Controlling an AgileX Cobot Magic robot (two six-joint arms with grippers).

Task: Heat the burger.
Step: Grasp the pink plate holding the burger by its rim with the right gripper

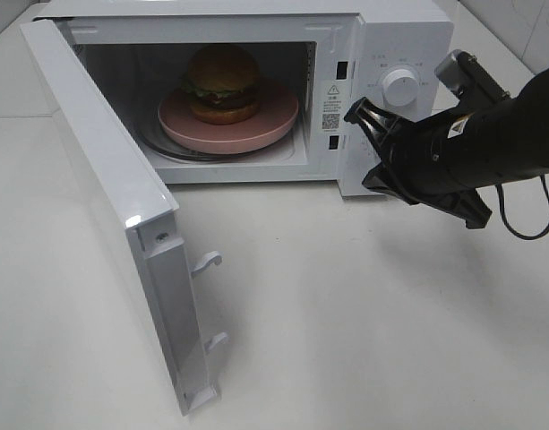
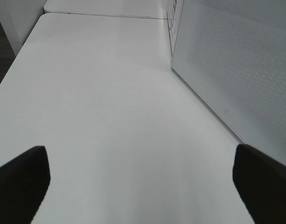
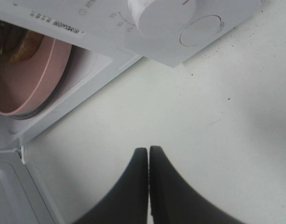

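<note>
The burger, brown bun with dark filling and a bit of green, sits on a round pink plate inside the open white microwave. In the right wrist view an edge of the burger and the plate show. My right gripper hangs shut and empty in front of the control panel, below the dial; its tips are pressed together above the table. My left gripper is open and empty over bare table, beside the outer face of the microwave door; the exterior view does not show it.
The microwave door swings wide open toward the front left, with its latch hooks sticking out. A round button sits under the dial. A black cable loops under the right arm. The white table stretches in front.
</note>
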